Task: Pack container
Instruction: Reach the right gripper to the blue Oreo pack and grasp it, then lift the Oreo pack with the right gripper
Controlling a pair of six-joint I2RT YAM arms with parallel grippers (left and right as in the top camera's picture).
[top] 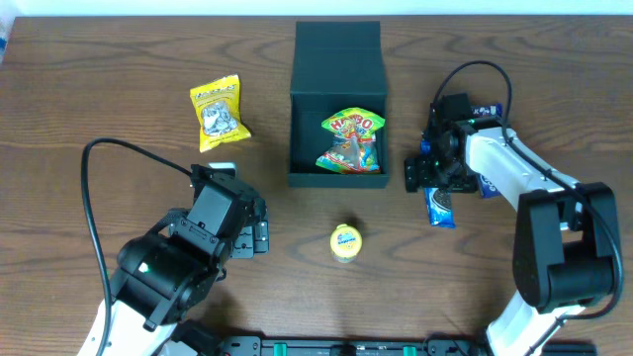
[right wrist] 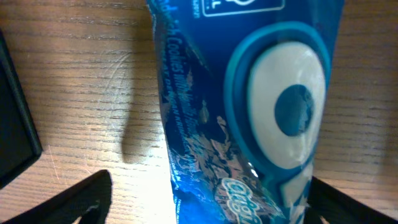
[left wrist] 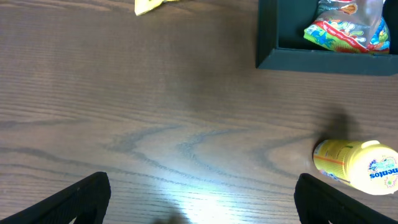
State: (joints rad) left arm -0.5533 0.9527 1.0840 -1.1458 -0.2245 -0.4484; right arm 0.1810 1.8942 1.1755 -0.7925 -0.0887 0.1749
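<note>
The container (top: 294,119) is a dark square box standing open mid-table, lid flap (top: 337,54) folded back. A colourful gummy packet (top: 350,140) lies inside it. To its right, a blue cookie packet (top: 441,208) lies on the wood. My right gripper (top: 442,180) straddles the packet with its jaws open. In the right wrist view the blue packet (right wrist: 249,93) fills the space between the fingers (right wrist: 81,199), nearer the right one, with a gap on the left. My left gripper (top: 263,227) is open over bare wood, left of a small yellow tub (top: 345,242).
A yellow snack packet (top: 218,113) lies at the back left. The left wrist view shows the yellow tub (left wrist: 357,165) at the right, the container's front wall (left wrist: 311,59) and the gummy packet (left wrist: 348,31) above it. The container's corner (right wrist: 12,124) shows left of the blue packet.
</note>
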